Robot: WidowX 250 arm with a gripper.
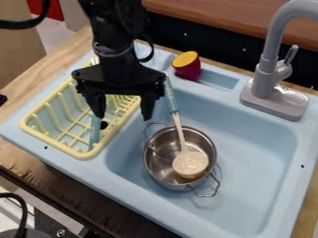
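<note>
Gripper (123,117) spread; near yellow rack (86,155); ladle (190,163) in metal pot (160,173)

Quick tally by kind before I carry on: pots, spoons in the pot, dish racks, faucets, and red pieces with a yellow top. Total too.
Pot: 1
Spoon in the pot: 1
Dish rack: 1
Faucet: 1
Red piece with yellow top: 1
Total: 5
</note>
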